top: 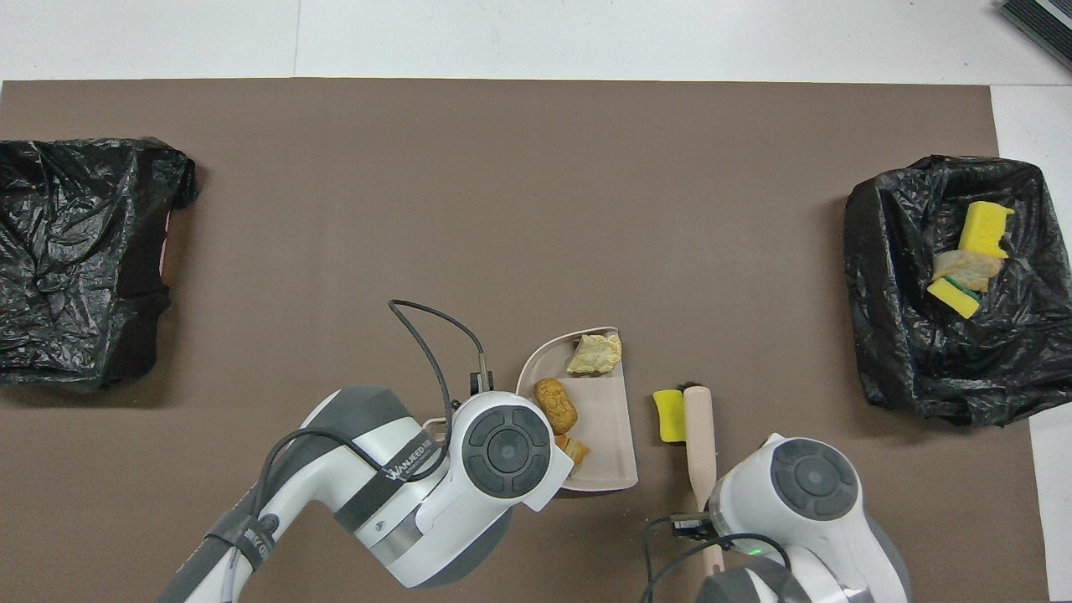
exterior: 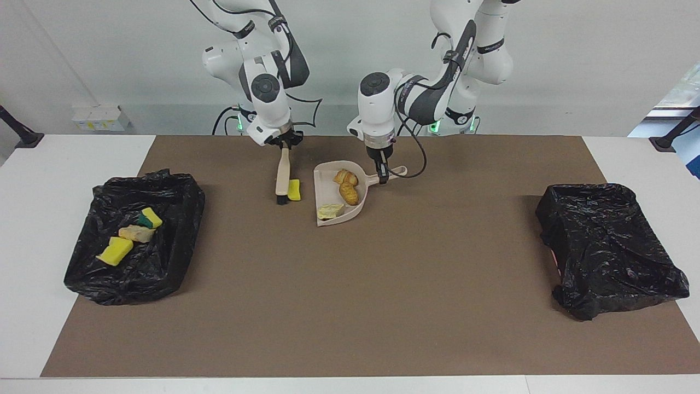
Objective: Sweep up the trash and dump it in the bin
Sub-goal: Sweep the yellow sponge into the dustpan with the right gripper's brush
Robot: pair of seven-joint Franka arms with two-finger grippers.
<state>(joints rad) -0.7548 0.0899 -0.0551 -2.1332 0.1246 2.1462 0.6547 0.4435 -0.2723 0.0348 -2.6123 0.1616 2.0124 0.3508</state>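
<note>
My right gripper [exterior: 284, 146] is shut on the handle of the beige brush [exterior: 282, 178], which stands slanted with its bristles on the mat. A yellow sponge chunk [exterior: 294, 190] of trash lies against the brush head, just beside the open mouth of the beige dustpan [exterior: 327, 186]. My left gripper [exterior: 383, 176] is shut on the dustpan's handle. Three bread pieces [exterior: 348, 193] lie in the pan. The black-lined bin [exterior: 180, 189] at the right arm's end holds two sponge bits and a bread piece [exterior: 136, 233]. In the overhead view the sponge [top: 668, 415] sits between brush [top: 699, 427] and dustpan [top: 607, 419]; both grippers are hidden under their wrists.
A second black-lined bin [exterior: 607, 246] stands at the left arm's end of the brown mat, with nothing showing inside it. A cable loops from the left wrist beside the dustpan handle.
</note>
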